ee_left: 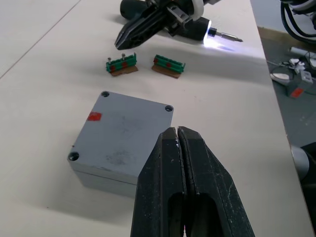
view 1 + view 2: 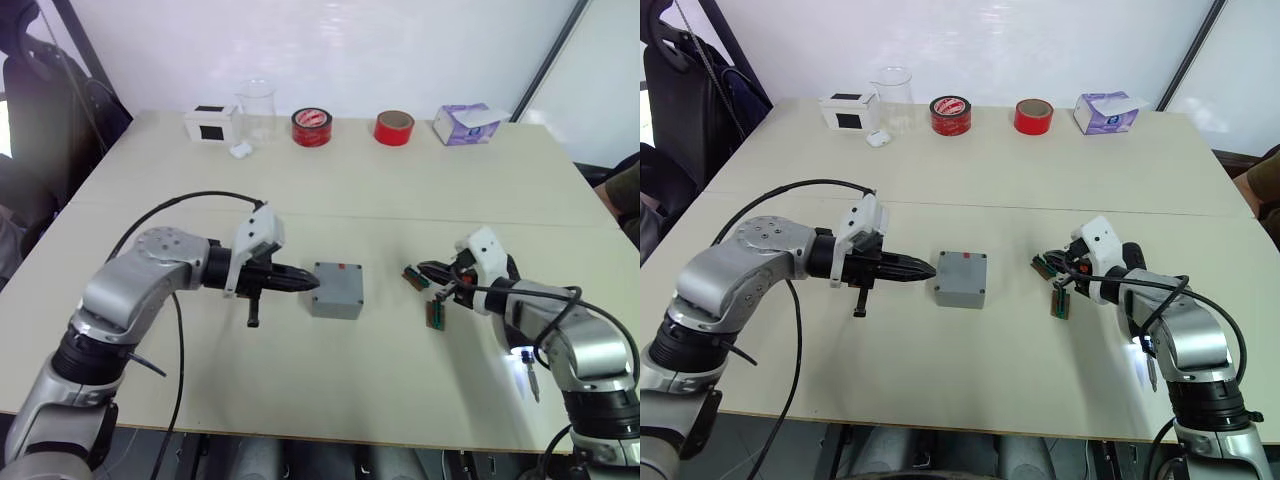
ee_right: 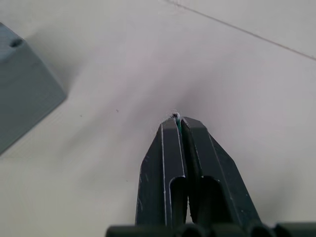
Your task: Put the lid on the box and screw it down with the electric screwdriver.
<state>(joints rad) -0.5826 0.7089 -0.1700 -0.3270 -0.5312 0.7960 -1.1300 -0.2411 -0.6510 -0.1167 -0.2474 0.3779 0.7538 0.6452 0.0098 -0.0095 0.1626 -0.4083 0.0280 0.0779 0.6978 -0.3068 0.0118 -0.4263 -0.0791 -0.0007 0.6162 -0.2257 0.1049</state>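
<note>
The grey box [image 2: 334, 306] stands mid-table with the lid [image 1: 123, 131] seated on it, a red mark on top and screw holes at the corners. My left gripper [image 2: 308, 283] is shut and empty, its tip right at the box's left side; I cannot tell whether it touches. My right gripper [image 2: 427, 268] is shut, hovering between two small green pieces [image 2: 416, 278] [image 2: 437, 313] to the right of the box. The electric screwdriver [image 1: 222, 36] shows its lit white tip and metal bit beside my right forearm; its body is hidden by the arm.
Along the far edge stand a white box with a black panel [image 2: 211, 124], a clear beaker [image 2: 256, 115], two red tape rolls [image 2: 312, 127] [image 2: 394, 127] and a tissue box [image 2: 466, 124]. A black cable [image 2: 180, 330] hangs from my left arm.
</note>
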